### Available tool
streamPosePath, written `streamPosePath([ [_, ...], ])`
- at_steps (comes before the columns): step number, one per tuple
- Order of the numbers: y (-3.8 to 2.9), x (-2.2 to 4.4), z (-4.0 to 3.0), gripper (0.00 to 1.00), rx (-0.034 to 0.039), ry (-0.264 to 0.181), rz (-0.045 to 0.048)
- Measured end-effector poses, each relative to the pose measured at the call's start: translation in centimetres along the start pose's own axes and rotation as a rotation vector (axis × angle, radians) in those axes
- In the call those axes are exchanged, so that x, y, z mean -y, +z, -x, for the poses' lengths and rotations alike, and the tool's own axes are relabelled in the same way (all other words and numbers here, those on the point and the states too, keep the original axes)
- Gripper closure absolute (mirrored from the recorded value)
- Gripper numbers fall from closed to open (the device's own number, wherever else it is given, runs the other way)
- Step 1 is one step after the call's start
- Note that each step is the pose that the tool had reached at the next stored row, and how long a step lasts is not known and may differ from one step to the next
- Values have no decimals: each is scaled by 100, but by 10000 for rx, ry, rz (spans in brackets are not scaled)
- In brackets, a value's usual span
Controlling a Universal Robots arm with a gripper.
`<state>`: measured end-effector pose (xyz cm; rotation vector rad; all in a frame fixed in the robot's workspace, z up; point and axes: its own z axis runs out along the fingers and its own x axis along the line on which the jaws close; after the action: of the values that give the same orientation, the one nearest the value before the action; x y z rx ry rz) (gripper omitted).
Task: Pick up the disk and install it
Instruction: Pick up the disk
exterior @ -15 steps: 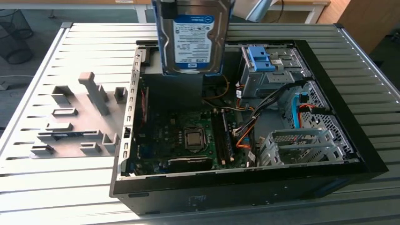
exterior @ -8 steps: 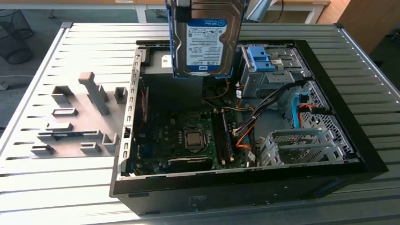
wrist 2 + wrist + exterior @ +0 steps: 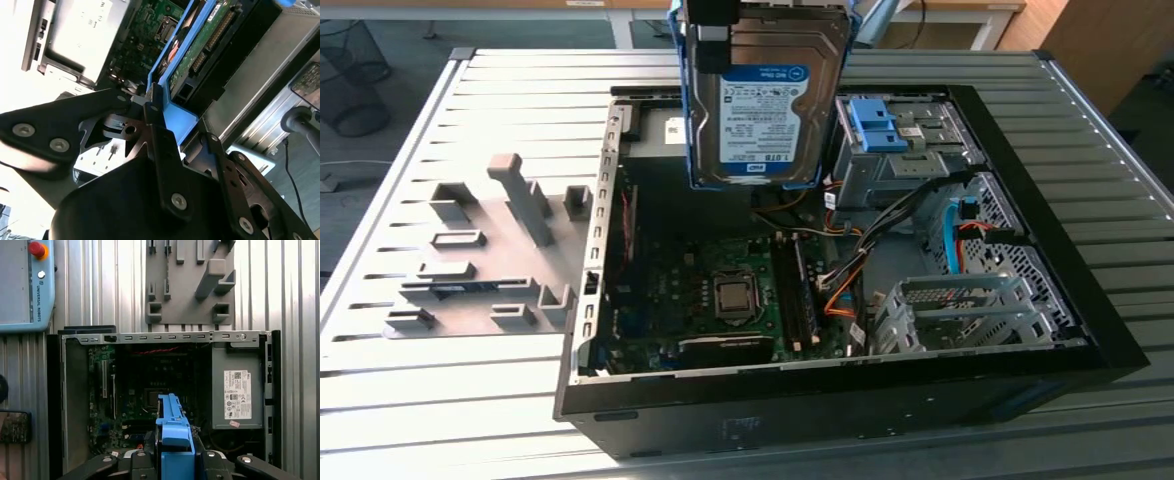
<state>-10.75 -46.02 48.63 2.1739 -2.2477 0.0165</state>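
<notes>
Holding hard disk (image 3: 767,100) upright above open computer case (image 3: 854,415) | end effector (image 3: 159,112) clamped on its edge | risk: thin edge grip may slip, dropping it onto motherboard (image 3: 707,290)

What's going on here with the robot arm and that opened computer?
The arm's gripper is shut on the disk, gripping its blue frame and holding it upright in the air above the open computer case. The case lies on its side on the slatted metal table, motherboard exposed. The disk is not in any drive bay yet.
</notes>
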Motion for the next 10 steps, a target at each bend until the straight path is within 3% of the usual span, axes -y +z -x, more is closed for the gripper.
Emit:
streamPosePath([
  [3, 18, 7, -36, 64, 2, 0, 0],
  [8, 34, 109, -33, 64, -1, -1, 0],
  [10, 36, 113, -33, 64, -1, -1, 1],
])
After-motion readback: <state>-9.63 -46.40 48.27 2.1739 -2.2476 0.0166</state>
